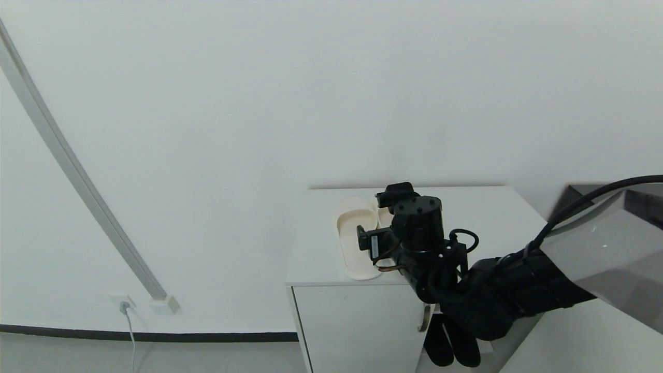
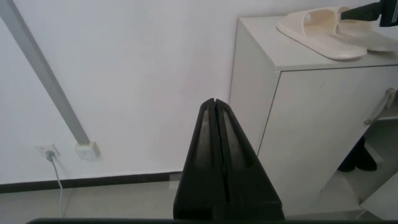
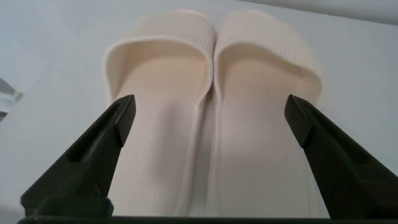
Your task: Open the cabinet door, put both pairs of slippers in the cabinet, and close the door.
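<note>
A pair of cream slippers (image 1: 355, 238) (image 2: 329, 34) (image 3: 158, 143) lies side by side on top of the white cabinet (image 1: 352, 321) (image 2: 311, 118). My right gripper (image 1: 388, 204) (image 3: 210, 106) is open just above them, one finger over each slipper, touching neither. A black pair of slippers (image 1: 450, 344) (image 2: 357, 160) stands inside the cabinet's open right half, low down. The left door is closed, with its handle (image 1: 426, 317) (image 2: 379, 107) at its right edge. My left gripper (image 2: 214, 106) is shut on nothing, low and left of the cabinet, facing the wall.
A white wall stands behind the cabinet. A grey conduit (image 1: 77, 171) (image 2: 43, 74) runs slanting down it to a box near a wall socket (image 1: 123, 305) (image 2: 48, 152) with a plugged cable. Bare floor lies left of the cabinet.
</note>
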